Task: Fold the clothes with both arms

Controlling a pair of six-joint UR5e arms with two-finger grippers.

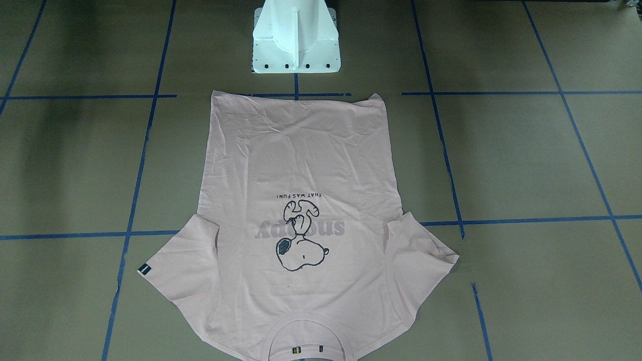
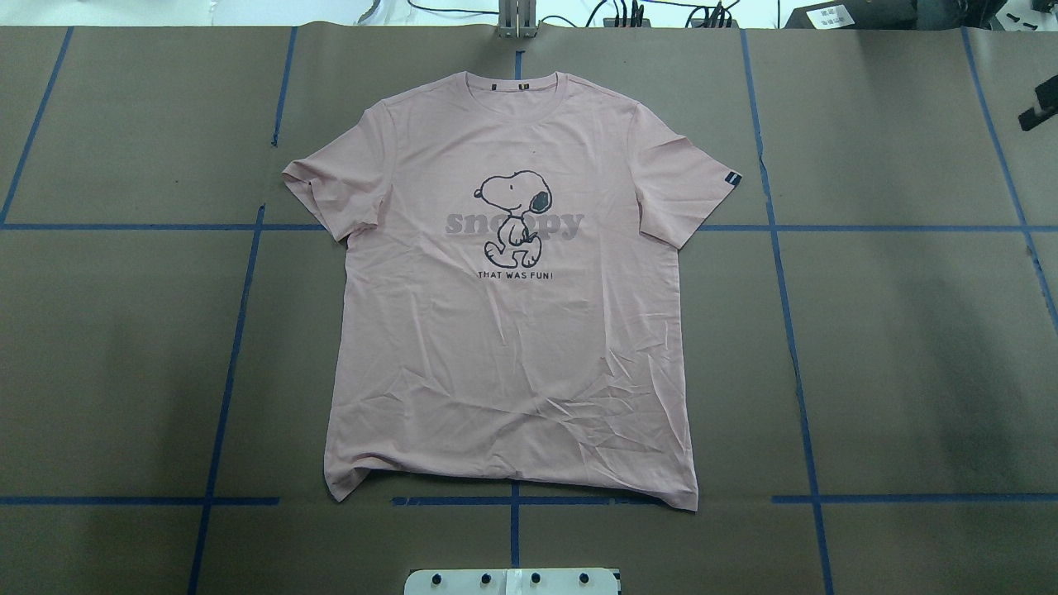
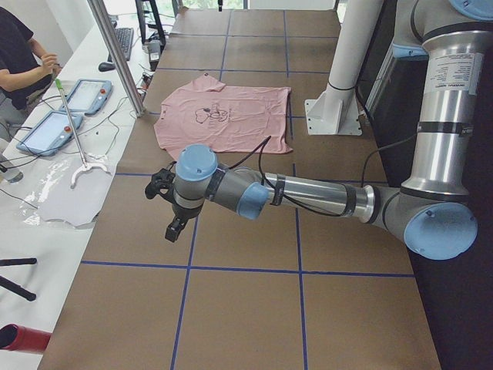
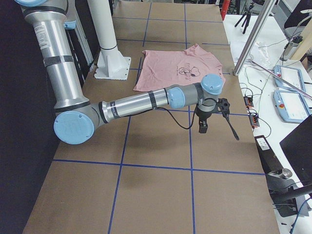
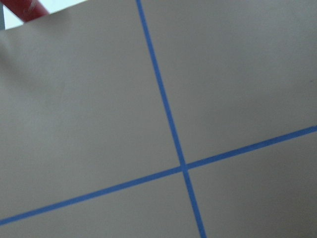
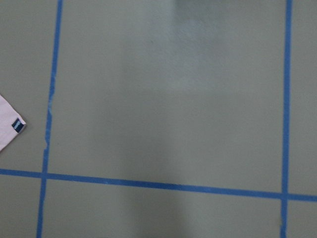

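Note:
The pale pink T-shirt [image 2: 512, 330] lies flat and spread out on the table, print side up, with its collar at the far edge from the robot. It also shows in the front view [image 1: 301, 165] and both side views [image 3: 223, 116] [image 4: 178, 68]. My left gripper [image 3: 171, 208] hovers over bare table well to the left of the shirt. My right gripper [image 4: 213, 116] hovers over bare table to the right of it. I cannot tell whether either is open or shut. The right wrist view shows only the sleeve corner [image 6: 7, 131].
The white pedestal base [image 1: 296, 40] stands just behind the shirt's hem. Blue tape lines [image 2: 793, 330] grid the brown table. A side bench holds tablets [image 3: 85, 94] and a grabber tool [image 3: 77, 154], with a person [image 3: 19, 54] beside it.

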